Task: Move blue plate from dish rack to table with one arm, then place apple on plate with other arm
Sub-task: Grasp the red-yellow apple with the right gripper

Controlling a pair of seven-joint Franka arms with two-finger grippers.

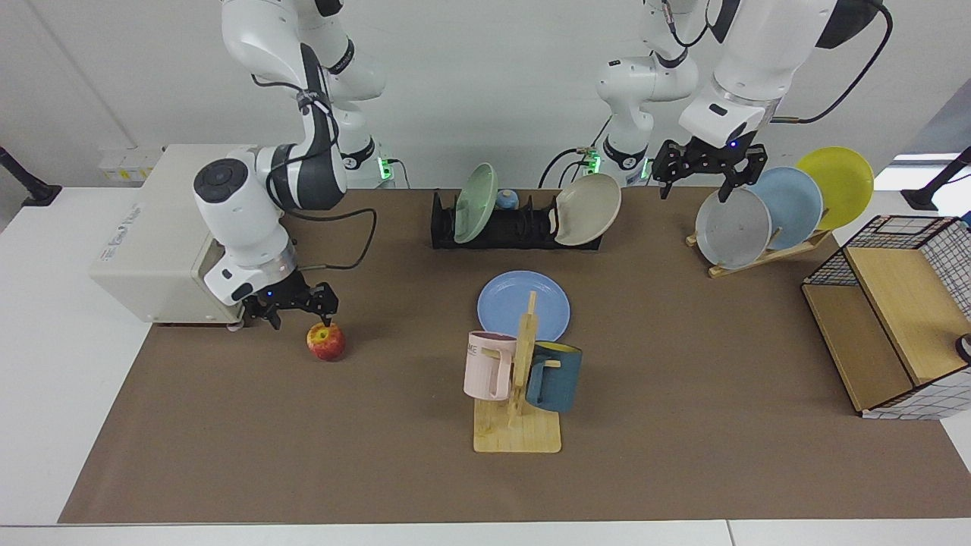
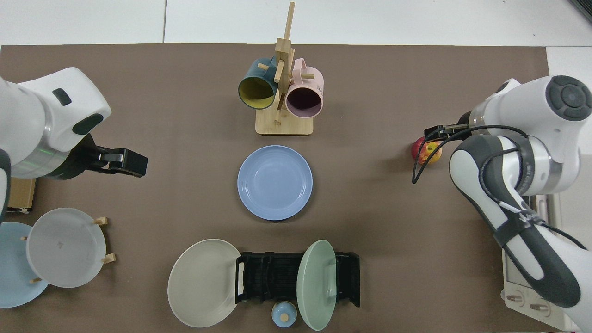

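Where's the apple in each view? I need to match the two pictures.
Facing view: the apple is low on the picture's left, just under the right claw.
Top view: the apple is at the picture's right, partly under that claw.
Shared landmark: the blue plate lying mid-table.
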